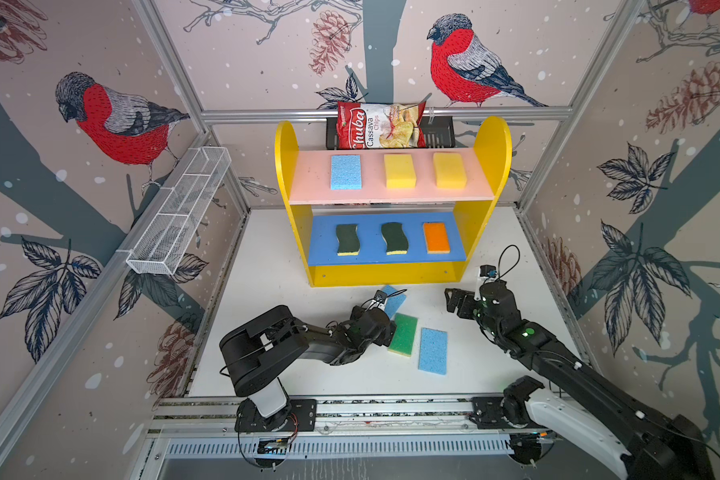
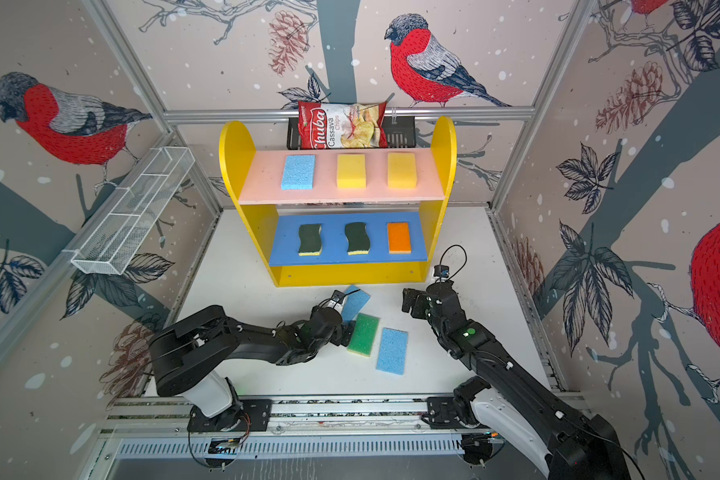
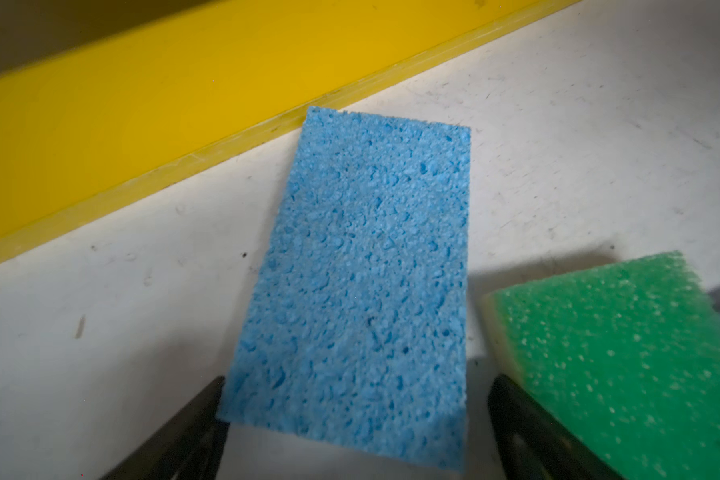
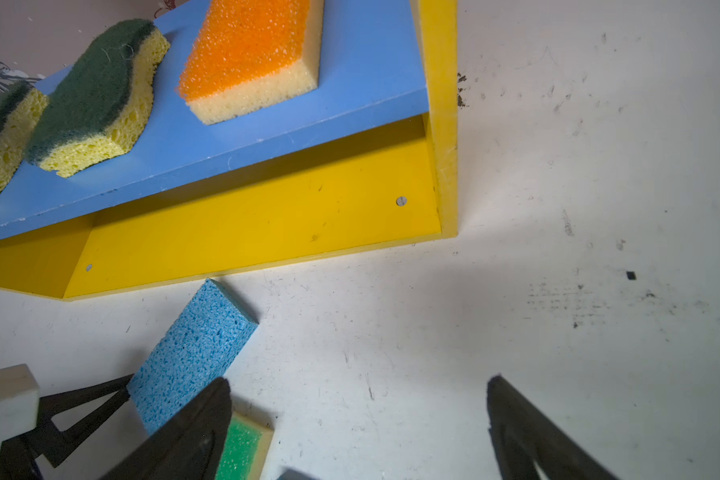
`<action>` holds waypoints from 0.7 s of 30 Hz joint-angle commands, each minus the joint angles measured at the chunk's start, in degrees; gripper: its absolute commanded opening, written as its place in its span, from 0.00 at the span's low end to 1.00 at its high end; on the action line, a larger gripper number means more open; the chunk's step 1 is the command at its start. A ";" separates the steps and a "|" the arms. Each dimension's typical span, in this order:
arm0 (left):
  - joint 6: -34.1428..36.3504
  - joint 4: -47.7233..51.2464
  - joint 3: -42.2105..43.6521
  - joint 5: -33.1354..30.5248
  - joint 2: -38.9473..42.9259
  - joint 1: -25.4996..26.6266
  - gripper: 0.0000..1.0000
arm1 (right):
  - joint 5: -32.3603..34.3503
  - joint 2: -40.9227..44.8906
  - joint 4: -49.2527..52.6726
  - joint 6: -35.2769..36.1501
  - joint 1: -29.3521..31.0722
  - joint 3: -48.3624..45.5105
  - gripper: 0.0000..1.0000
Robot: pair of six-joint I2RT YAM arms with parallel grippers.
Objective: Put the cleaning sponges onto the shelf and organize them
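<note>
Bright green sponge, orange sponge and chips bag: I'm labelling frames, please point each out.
bright green sponge (image 1: pixel 405 334), in a top view, green face centre.
orange sponge (image 4: pixel 250 45), right wrist view, orange top face.
chips bag (image 2: pixel 341 124), in a top view, front panel centre.

A yellow wooden shelf (image 1: pixel 298 232) stands mid-frame on a scuffed white tabletop (image 1: pixel 267 299), with three foam sponges (image 1: pixel 400 171) on its pink top board (image 1: pixel 308 189) and three scrub-topped sponges (image 1: pixel 394 237) on its blue middle board (image 1: pixel 323 249). At lower centre, a bright green sponge (image 1: pixel 403 335) lies between two light blue sponges (image 1: pixel 395 300) (image 1: pixel 433 351).
</note>
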State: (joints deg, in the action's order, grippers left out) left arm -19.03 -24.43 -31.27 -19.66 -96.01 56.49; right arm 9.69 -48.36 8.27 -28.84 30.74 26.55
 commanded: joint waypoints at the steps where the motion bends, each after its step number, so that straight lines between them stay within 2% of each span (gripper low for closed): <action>1: 4.67 9.64 0.49 2.56 -0.96 -0.07 0.95 | 0.32 0.87 0.69 -0.48 -0.09 -0.34 0.96; 4: 5.31 8.17 1.34 4.41 0.54 -0.07 0.94 | 0.68 1.78 0.22 -0.34 -0.28 -0.90 0.96; 8: 5.75 8.74 1.42 6.04 2.29 -0.10 0.86 | 0.69 2.65 -1.31 -0.30 -0.33 -1.84 0.96; 12: 4.16 8.59 2.40 3.91 3.34 -0.09 0.76 | 0.50 2.22 -1.65 -0.21 -0.51 -1.94 0.96; 21: 1.42 8.59 3.99 1.21 5.20 -0.17 0.70 | 0.06 1.77 -1.95 0.25 -0.61 -1.76 0.97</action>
State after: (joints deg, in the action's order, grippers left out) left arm -16.80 -22.68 -27.94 -17.15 -91.07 56.49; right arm 9.93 -46.54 7.79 -28.80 30.20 24.71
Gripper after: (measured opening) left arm 0.705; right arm 0.964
